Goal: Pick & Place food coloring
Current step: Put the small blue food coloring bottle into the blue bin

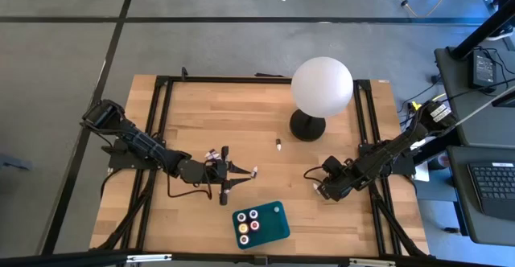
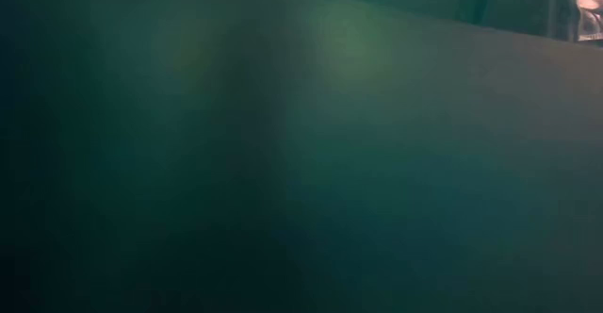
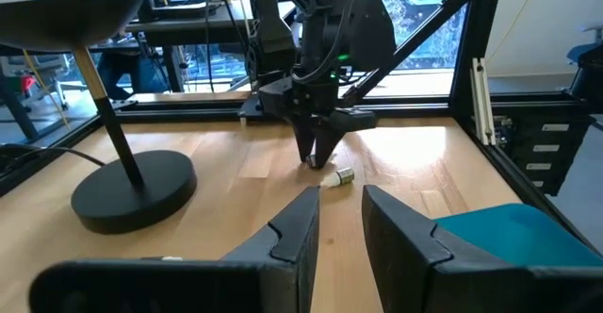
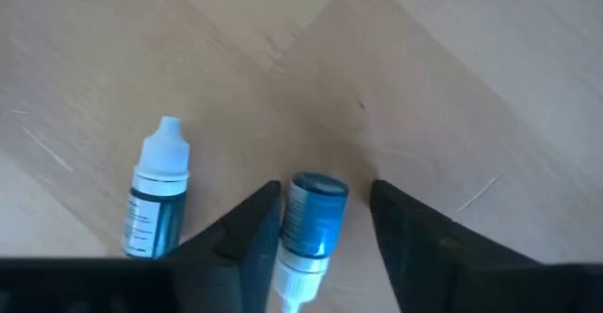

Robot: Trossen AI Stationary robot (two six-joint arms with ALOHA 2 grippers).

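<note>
your right gripper (image 4: 320, 228) is down at the table with two blue dropper bottles under it: one blue bottle (image 4: 314, 221) lies between its fingers, white tip toward the wrist, flat base away, jaws not yet touching it; the second bottle (image 4: 156, 202) lies just beside, tip pointing away. a third small bottle (image 1: 278, 145) lies alone near the globe lamp (image 1: 321, 87). the teal tray (image 1: 277, 228) holds five pots. your left gripper (image 1: 224, 180) hovers beside the tray, nearly closed and empty. wooden table (image 1: 209, 114), grey floor.
</note>
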